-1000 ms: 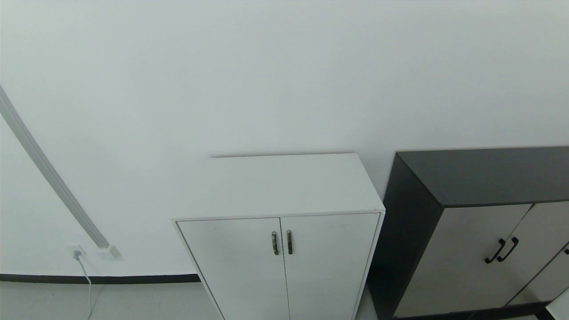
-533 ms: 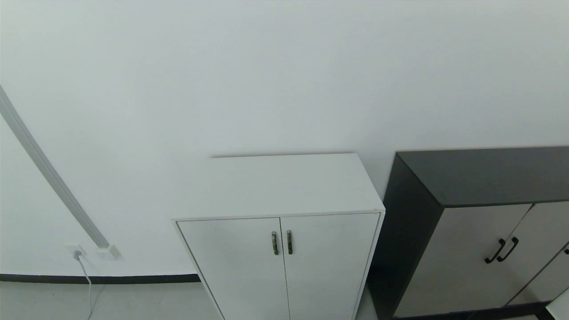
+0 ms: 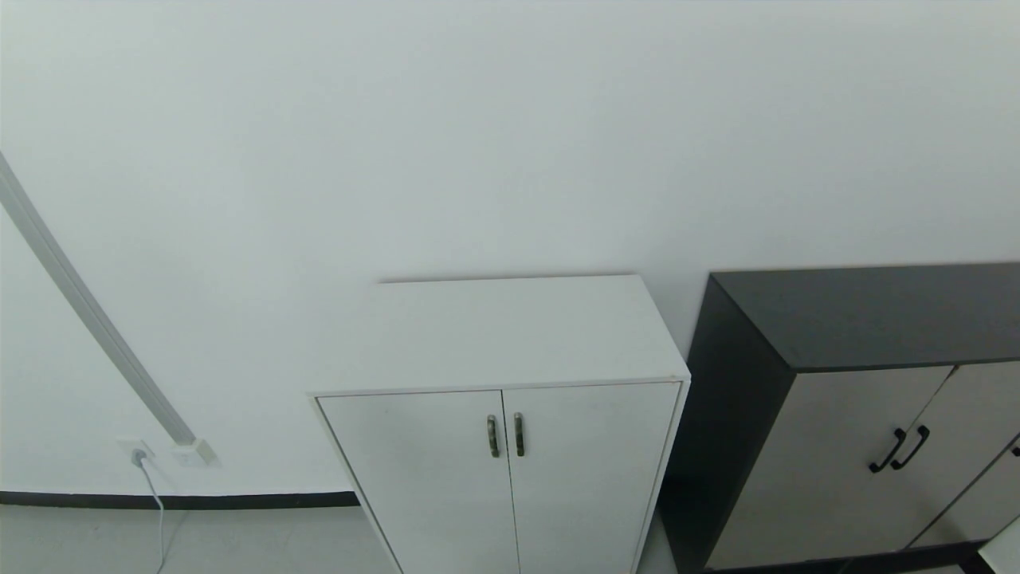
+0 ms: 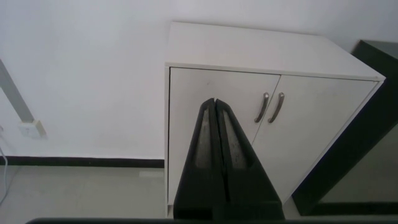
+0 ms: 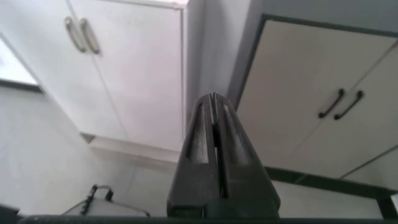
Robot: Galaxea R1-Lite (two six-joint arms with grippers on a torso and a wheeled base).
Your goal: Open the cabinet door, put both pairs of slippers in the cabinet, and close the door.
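Observation:
A white two-door cabinet [image 3: 502,470] stands against the wall with both doors closed; its two metal handles [image 3: 505,435] meet at the middle seam. My left gripper [image 4: 215,102] is shut with nothing in it, some way in front of the cabinet's left door [image 4: 217,130]. My right gripper [image 5: 213,98] is also shut and holds nothing, lower down in front of the gap between the white cabinet [image 5: 124,68] and the dark one. No slippers can be seen.
A black cabinet [image 3: 861,414] with pale doors and black handles [image 3: 900,449] stands right of the white one. A wall socket with a plugged cable [image 3: 139,460] sits at the lower left, under a slanted cable duct [image 3: 88,311]. A dark object [image 5: 102,199] lies on the floor.

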